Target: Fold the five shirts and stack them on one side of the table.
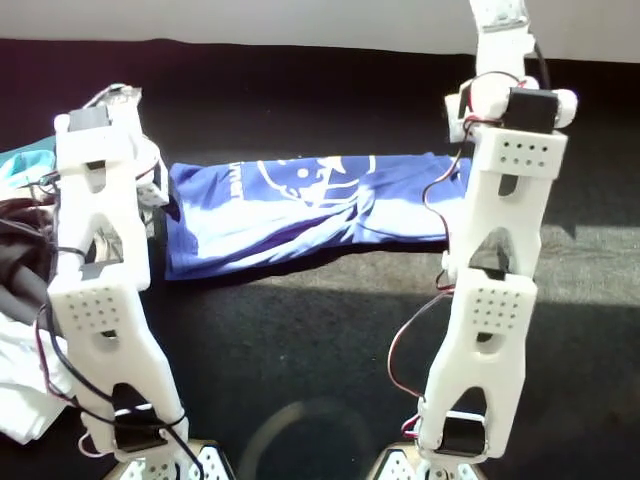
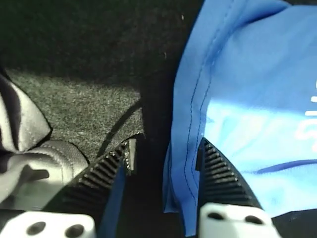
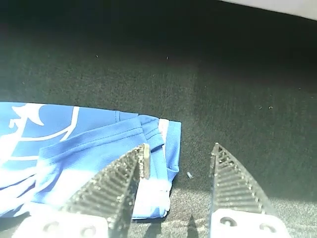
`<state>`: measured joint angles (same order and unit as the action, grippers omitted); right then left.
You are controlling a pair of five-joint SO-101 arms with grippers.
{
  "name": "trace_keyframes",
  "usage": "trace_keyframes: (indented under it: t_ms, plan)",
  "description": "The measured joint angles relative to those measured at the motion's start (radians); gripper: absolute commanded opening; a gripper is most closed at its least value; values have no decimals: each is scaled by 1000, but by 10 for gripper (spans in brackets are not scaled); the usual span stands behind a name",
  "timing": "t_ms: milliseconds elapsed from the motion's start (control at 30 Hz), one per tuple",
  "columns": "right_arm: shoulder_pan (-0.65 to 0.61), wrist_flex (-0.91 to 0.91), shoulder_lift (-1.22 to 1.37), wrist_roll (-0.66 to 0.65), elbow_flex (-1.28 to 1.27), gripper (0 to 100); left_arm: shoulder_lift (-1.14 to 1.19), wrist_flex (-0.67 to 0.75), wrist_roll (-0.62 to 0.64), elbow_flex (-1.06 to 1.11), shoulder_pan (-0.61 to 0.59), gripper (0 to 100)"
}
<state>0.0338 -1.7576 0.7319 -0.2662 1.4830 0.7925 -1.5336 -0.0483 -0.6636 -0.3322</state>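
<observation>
Surroundings: beside your left arm (image 1: 100,290), at the tabletop's (image 1: 300,340) edge, lies a loose heap of garments. It holds a teal piece (image 1: 22,165) farthest from the arm bases, a dark grey one (image 1: 18,255) in the middle and a white one (image 1: 25,395) nearest them. The left wrist view shows grey fabric (image 2: 29,158) bunched just beside one finger. The left arm covers part of the heap in the high view, and the right arm (image 1: 495,300) covers the blue shirt's (image 1: 300,210) far end.

Task item: the blue shirt lies flat across the middle of the tabletop as a long folded band between both arms, with its white print facing up.

Arm pose: both arms stretch forward from their bases and bend down at the wrist. Your left hand (image 2: 166,148) is spread to a medium gap and holds nothing. The shirt's stitched hem lies in that gap, close against one finger. Your right hand (image 3: 181,148) is part open and grips nothing. One finger sits over the shirt's corner, and the other is over bare tabletop.

Materials: the tabletop cover is black, matte and felt-like. The shirt is smooth knit with soft creases. The fingers (image 3: 119,183) are dark with ribbed inner faces. The arm shells are white plastic with red wiring.
</observation>
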Motion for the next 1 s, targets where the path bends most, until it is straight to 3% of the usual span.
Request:
trace_keyframes:
  t_ms: [433,567,600,767,1000]
  plan:
    - [-2,0,-824,21,-1077,202,282,-101,3,-333,31,208]
    - [5,0,-1011,21,-1269,202,333,-150,3,-413,55,41]
    - [5,0,-1049,21,-1306,202,344,-166,3,-430,64,0]
    - [31,74,-1189,21,-1499,202,367,-193,3,-466,117,9]
    - [133,310,-1237,21,-1821,202,377,-215,-14,-525,52,9]
